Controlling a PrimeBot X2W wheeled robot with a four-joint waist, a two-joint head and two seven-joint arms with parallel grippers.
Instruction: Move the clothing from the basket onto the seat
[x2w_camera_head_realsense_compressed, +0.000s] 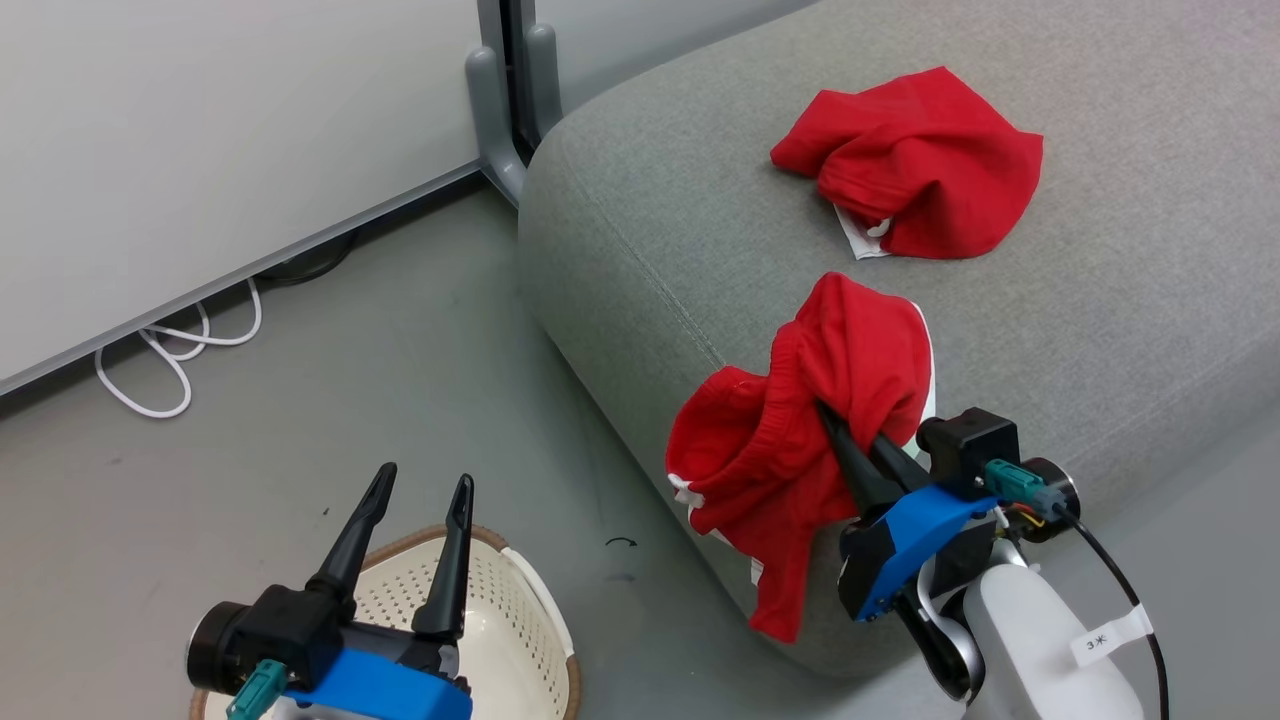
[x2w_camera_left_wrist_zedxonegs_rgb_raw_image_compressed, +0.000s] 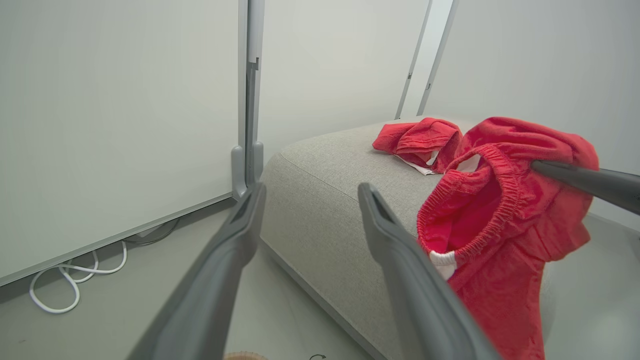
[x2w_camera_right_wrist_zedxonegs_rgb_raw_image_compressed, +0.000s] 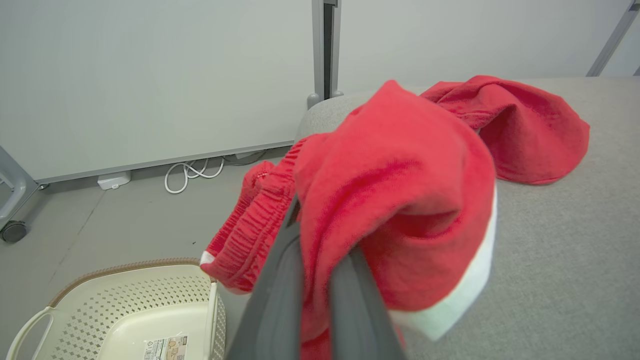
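Lower left of the head view: your left gripper hangs above the basket, its two dark fingers spread well apart and holding nothing; in the left wrist view the left gripper frames bare floor and the corner of the seat. The basket stands on the grey floor just beside the seat's near corner; the right wrist view shows the basket's brown rim, its perforated wall and a label sticker on its bottom.

Lower right of centre: your right gripper has its fingers pressed together, clamped on a fold of the red garment; from the right wrist camera the right gripper vanishes into the cloth, a white trim band curling at the lower right. The red garment sits at the front edge of the grey seat, its lower folds hanging down the seat's front face; you cannot tell whether its upper part rests on the cushion.

Upper right: a second red garment lies crumpled on the seat top, just beyond the first, white trim showing at its lower edge.

Upper left: a white wall panel and a grey post stand behind the seat; a white cable loops on the floor at the panel's foot.
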